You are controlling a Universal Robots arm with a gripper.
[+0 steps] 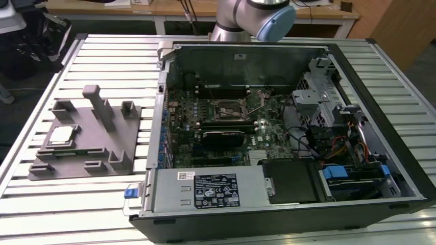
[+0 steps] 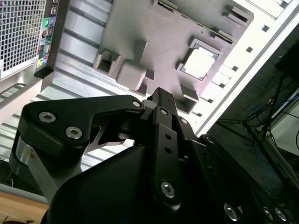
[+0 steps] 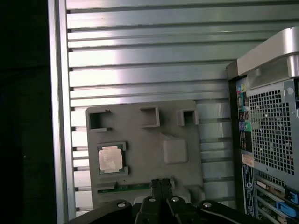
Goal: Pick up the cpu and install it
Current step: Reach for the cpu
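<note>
cpu (image 1: 61,135) seated in the tray, end effector (image 3: 161,182) shut and empty above it.
At the exterior view's left, the cpu is seen in a recess of the grey tray (image 1: 89,147) on the desk (image 1: 102,56), beside upright posts (image 1: 99,102); an off-centre descent could strike a post or lift the chip tilted. Further right, in the open computer case (image 1: 286,224), the socket (image 1: 228,108) is exposed; a skewed placement there could bend its contacts. In both wrist views the end effector's fingers are pressed together, nothing is gripped and nothing is touched.
</note>
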